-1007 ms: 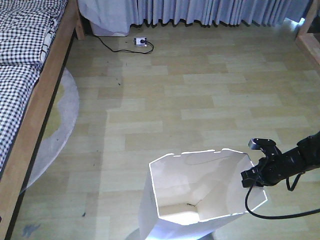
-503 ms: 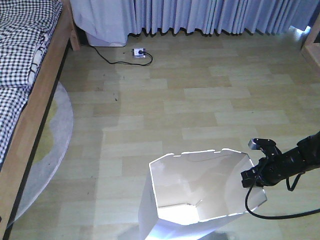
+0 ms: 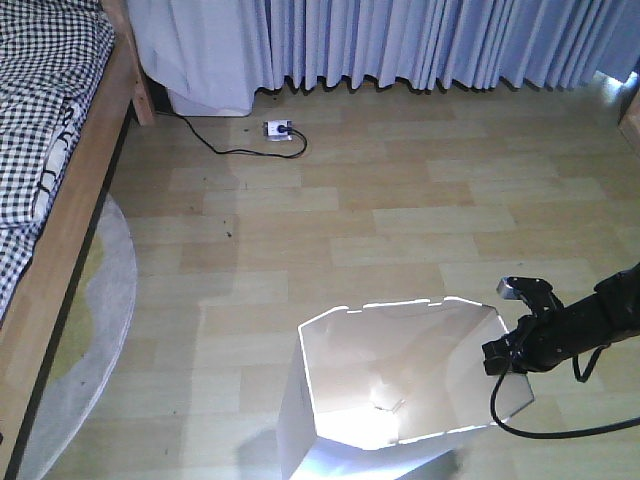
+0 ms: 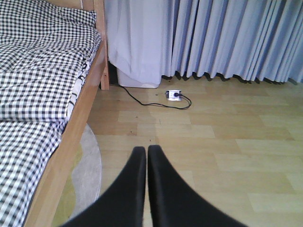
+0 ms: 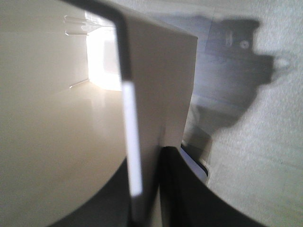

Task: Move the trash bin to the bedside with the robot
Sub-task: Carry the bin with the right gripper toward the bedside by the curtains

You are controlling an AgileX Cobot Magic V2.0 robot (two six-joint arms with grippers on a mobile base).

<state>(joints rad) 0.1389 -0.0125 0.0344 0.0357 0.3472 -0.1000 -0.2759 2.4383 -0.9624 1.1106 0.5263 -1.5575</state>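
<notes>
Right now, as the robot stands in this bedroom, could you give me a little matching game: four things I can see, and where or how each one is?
Things:
1. trash bin
2. power strip
3. left gripper
4. bed

Places or states:
A. along the left edge of the front view
B. closed, holding nothing
C. lying just below the curtains
D. rim pinched by the right gripper

Pairs: 1-D, 2-C, 3-B, 4-A

I can read no lettering, label, brand or number anywhere, not even on the white faceted plastic trash bin (image 3: 400, 370)
</notes>
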